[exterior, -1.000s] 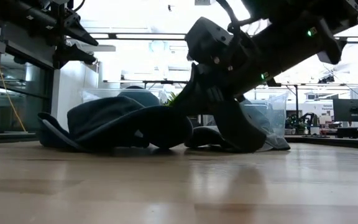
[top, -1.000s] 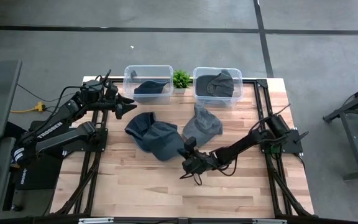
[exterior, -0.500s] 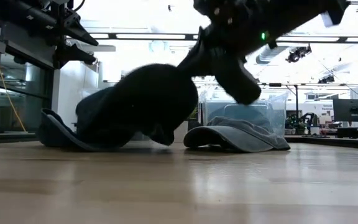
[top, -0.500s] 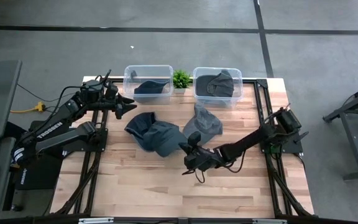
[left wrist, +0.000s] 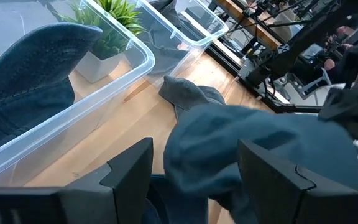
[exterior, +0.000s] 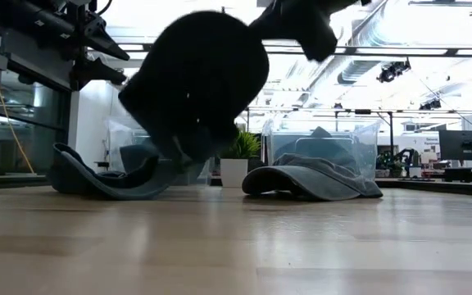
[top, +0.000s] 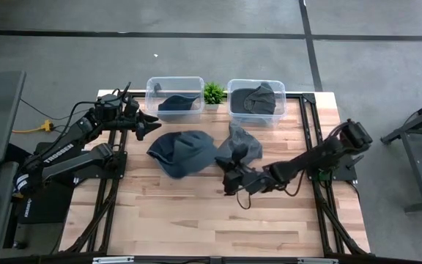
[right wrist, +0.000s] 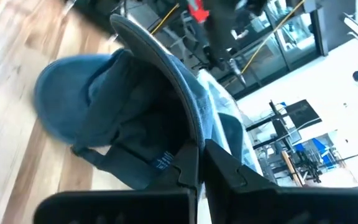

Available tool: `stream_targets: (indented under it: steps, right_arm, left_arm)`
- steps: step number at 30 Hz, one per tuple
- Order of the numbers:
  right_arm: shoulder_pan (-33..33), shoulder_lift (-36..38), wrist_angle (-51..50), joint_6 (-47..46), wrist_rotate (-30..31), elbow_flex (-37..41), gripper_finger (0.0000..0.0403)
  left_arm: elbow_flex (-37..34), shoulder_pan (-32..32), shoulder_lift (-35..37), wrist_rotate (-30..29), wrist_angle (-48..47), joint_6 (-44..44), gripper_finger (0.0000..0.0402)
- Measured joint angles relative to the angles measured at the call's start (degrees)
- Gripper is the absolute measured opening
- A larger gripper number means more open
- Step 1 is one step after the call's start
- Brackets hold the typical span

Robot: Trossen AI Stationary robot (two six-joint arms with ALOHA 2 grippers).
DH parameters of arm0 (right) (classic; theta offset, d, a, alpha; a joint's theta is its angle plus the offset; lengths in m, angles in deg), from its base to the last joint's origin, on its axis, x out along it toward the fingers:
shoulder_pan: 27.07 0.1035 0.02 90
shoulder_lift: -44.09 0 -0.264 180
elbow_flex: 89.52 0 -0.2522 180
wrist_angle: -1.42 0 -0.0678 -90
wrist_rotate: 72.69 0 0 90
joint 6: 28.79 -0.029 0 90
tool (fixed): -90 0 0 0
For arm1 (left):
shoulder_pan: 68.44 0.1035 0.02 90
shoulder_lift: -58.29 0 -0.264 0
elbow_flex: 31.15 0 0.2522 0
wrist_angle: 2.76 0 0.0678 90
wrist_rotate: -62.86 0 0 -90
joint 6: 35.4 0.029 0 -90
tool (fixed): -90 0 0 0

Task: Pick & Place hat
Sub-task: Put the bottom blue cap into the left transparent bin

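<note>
Right gripper (top: 226, 174) clenched on a blue-grey cap's (top: 190, 150) brim, cap raised off the table (top: 196, 220); left gripper (top: 151, 122) released, hovering by the left bin (top: 174, 96)

A dark cap (exterior: 199, 78) hangs lifted above the wooden worktop (exterior: 236, 246); two more caps (exterior: 310, 179) lie beside clear bins (exterior: 359, 147).

right pincer (top: 228, 176) clamped, left pincer (top: 149, 123) spread

bare front table (top: 196, 220), bins (top: 174, 96) behind hats (top: 239, 147)
</note>
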Motion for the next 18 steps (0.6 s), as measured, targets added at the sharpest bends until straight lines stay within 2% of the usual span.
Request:
stream_targets:
  steps: [7, 11, 18]
  right_arm:
    - [0.1, 6.8, -0.6, -3.9, -0.3, 0.0, 0.0001]
    - [0.1, 10.9, -1.9, -6.9, -0.8, 0.0, 0.0001]
    - [0.1, 18.6, -5.9, -12.7, -5.3, 0.0, 0.0001]
  left_arm:
    - [0.0, 0.0, 0.0, 0.4, -2.9, 3.1, 0.0227]
    - [0.0, 0.0, 0.0, 3.2, -4.5, 7.2, 0.0227]
    - [0.0, 0.0, 0.0, 8.0, -4.3, 12.6, 0.0227]
